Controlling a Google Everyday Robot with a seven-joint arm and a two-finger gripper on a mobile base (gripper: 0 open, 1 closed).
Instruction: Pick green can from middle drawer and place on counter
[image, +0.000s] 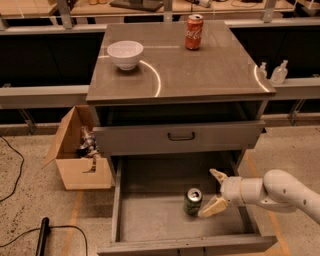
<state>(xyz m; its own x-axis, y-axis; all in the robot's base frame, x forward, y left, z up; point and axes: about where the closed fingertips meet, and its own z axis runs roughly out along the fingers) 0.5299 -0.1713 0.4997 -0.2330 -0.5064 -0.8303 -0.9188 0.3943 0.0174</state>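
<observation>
**Tool poised at the green can in the open drawer**

I have the tool (216, 191) reaching into the pulled-out middle drawer (150, 220), its fingers spread wide and gripping nothing. The green can (192, 202) stands upright on the drawer floor, toward the front and right of centre, with the tool just beside its right flank. I judge the can light, thin-walled and slick, easy to tip or dent, so I would close gently and squarely across its mid-body. On the desk (200, 75) above, a white bowl (125, 54) and a red cola can (194, 31) stand well apart.
</observation>
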